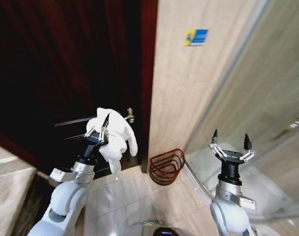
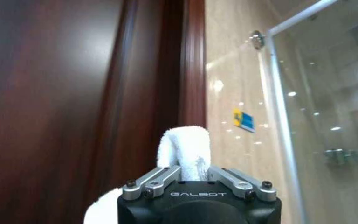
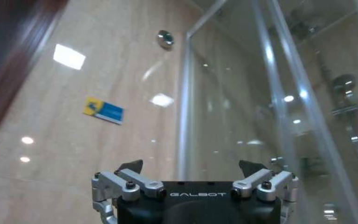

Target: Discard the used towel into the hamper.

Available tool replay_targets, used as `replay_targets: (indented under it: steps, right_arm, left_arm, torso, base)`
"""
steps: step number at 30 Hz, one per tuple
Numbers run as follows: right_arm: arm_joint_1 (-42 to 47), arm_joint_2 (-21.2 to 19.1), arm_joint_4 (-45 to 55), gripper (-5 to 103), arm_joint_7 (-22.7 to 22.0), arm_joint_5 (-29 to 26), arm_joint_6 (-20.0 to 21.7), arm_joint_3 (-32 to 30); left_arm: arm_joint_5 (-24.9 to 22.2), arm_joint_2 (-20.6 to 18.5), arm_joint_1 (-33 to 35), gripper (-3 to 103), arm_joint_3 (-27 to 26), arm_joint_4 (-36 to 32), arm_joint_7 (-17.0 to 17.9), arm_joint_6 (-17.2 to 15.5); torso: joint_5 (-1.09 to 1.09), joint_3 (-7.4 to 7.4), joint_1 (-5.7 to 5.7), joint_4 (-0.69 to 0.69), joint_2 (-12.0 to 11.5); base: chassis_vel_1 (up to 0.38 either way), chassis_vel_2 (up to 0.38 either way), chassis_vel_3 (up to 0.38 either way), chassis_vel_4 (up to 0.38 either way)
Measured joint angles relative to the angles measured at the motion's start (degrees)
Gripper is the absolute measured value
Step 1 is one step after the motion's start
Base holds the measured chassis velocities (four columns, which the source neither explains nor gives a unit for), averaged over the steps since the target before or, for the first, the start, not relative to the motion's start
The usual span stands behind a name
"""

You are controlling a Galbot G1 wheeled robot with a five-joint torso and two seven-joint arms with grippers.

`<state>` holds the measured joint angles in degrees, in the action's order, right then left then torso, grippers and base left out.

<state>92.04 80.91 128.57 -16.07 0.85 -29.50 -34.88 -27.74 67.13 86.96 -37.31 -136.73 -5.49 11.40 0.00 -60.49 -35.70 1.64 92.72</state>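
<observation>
Before a dark wooden door (image 1: 66, 73), a soft, limp white terry towel (image 1: 115, 137), likely light and best gripped at a bunched fold, is held raised in the left claw (image 1: 101, 129), above-left of the reddish-brown wire hamper (image 1: 167, 166) on the floor, while the right claw (image 1: 231, 142) is kept wide and empty.

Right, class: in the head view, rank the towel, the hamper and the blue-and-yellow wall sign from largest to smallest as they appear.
1. Towel, held by the left gripper, though it hangs nearer the camera.
2. Hamper, slightly smaller-looking; not a sure gap.
3. Wall sign, clearly smallest.
</observation>
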Motion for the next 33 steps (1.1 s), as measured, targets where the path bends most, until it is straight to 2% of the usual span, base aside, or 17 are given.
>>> replay_targets:
  steps: [23,33]
  right_arm:
    - [0.4,0.2,-0.2,100,0.0,0.2,-0.5,0.1]
    - [0.6,0.0,-0.3,100,0.1,0.2,-0.9,-0.1]
  left_arm:
    - [0.0,0.1,0.1,3,0.1,0.0,-0.6,0.2]
    - [0.5,0.6,-1.0,3,1.2,2.3,-0.6,0.9]
  torso:
    - [0.0,0.0,0.0,0.0,0.0]
    - [0.0,0.0,0.0,0.0,0.0]
  base:
    - [-0.121,-0.124,-0.123,-0.123]
    - [-0.129,-0.12,-0.13,-0.119]
